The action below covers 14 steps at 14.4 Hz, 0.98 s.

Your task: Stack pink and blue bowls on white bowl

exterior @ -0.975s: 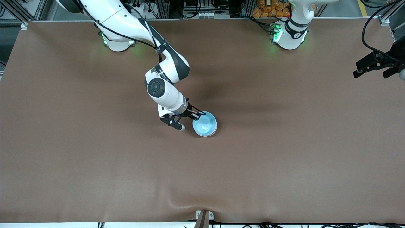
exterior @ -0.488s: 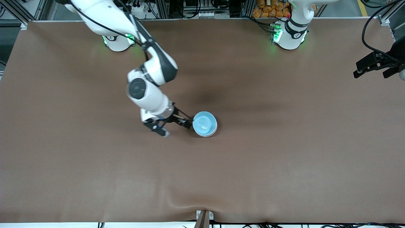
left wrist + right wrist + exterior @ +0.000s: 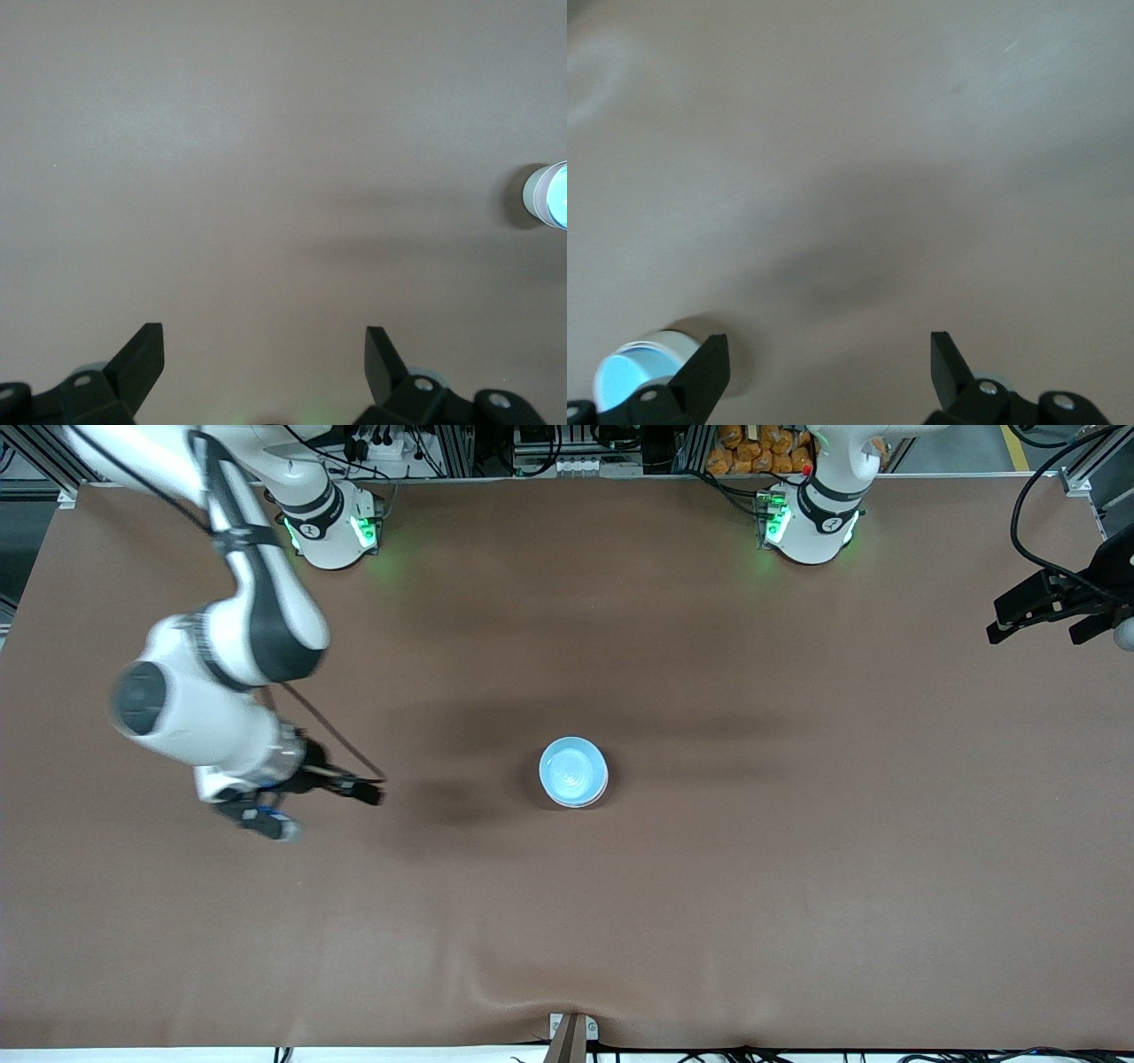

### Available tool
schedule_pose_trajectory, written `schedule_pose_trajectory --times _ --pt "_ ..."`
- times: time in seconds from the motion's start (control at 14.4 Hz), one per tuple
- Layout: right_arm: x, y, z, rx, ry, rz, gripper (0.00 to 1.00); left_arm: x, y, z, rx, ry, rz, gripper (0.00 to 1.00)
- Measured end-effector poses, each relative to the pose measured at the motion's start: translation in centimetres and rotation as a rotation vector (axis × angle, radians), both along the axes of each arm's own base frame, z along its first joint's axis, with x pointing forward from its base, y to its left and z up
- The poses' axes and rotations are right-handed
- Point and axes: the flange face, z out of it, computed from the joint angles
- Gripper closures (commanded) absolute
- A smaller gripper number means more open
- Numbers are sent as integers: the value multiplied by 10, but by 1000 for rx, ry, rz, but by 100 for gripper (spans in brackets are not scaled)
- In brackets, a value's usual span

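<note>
From my station the table [image 3: 797, 886] looked covered in a matt brown sheet, smooth but rippled near its front edge. The blue bowl [image 3: 573, 771] read as smooth plastic with a slight sheen and a white wall [image 3: 535, 197] beneath it. The arm shells [image 3: 190, 713] were glossy white plastic, the fingers [image 3: 137, 361] matt black.

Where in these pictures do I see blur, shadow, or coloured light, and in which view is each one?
Front view: the right arm's wrist and the right gripper are smeared by motion; soft dark shadows lie on the table beside the blue bowl; green light glows at both arm bases. Right wrist view: a blurred shadow patch on the table. Left wrist view: the left gripper is sharp, with a faint shadow band across the table.
</note>
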Motion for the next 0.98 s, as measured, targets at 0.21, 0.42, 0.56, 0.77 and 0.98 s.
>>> schedule_pose_trajectory --times 0.21,0.42,0.56,0.77,0.98 --pt "-10 -64 45 -63 -8 100 0 0 0 0 0 0 -1 0" --pt "-31 -116 93 -82 -22 216 0 0 -1 0 0 0 -4 0" --pt "-46 -142 120 -115 -30 281 0 0 -1 0 0 0 -4 0" --pt "-66 -155 155 -176 -19 330 0 0 -2 0 0 0 -6 0" --pt "-79 -155 188 -188 23 339 0 0 -2 0 0 0 -7 0"
